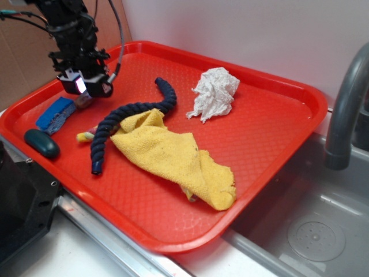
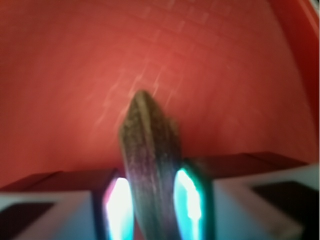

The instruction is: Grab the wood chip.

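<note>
Exterior view: a black robot arm reaches down from the upper left of the frame over a red plastic tray [image 1: 277, 124] that fills most of the picture. Its gripper [image 1: 85, 97] hangs low at the tray's left end, and a brown tip of the wood chip [image 1: 83, 102] pokes out just beneath it, though from this angle it is hard to tell how the fingers sit on it. Just left of the gripper lies a blue sponge [image 1: 55, 114], and below that, near the tray's left rim, a dark teal oval object [image 1: 41, 143]. A navy braided rope [image 1: 130, 118] curves from the tray's middle down toward the lower left, its upper half running along the edge of a crumpled yellow cloth [image 1: 173, 158] spread across the tray's centre. A wadded white paper towel [image 1: 214, 92] sits apart in the upper middle. At the right edge stands a grey faucet [image 1: 346, 109] over a steel sink [image 1: 311, 231].

Wrist view: the picture is blurred, but the wood chip [image 2: 150, 170] stands in the centre of the frame, rough and brown, its tapered end pointing up against the red tray floor [image 2: 75, 75]. The gripper [image 2: 151, 207] pinches it at the bottom of the frame: two glowing fingers [image 2: 119, 210], one on each side, press against the chip's lower part. The tray's raised rim shows at the upper right corner.
</note>
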`<state>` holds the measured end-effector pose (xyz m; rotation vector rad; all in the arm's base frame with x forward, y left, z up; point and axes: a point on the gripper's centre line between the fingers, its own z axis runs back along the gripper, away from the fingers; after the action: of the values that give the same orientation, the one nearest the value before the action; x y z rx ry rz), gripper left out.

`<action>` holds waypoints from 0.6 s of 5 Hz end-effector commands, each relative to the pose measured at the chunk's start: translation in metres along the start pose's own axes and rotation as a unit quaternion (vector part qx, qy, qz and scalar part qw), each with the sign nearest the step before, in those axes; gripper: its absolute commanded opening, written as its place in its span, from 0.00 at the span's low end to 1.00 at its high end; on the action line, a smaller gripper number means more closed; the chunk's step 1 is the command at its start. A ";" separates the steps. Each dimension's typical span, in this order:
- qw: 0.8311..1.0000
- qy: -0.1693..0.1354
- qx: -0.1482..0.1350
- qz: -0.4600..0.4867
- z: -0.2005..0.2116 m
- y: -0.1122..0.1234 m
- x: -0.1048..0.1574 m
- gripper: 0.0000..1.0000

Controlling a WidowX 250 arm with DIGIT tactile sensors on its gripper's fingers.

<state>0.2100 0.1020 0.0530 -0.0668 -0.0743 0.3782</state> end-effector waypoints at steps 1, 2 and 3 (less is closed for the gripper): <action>0.988 -0.070 -0.127 -0.046 0.107 -0.041 -0.035 0.00; 0.987 -0.053 -0.140 -0.056 0.158 -0.054 -0.039 0.00; 0.990 -0.047 -0.126 -0.042 0.149 -0.036 -0.025 1.00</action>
<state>0.1883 0.0624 0.1875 -0.3108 -0.1701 0.2972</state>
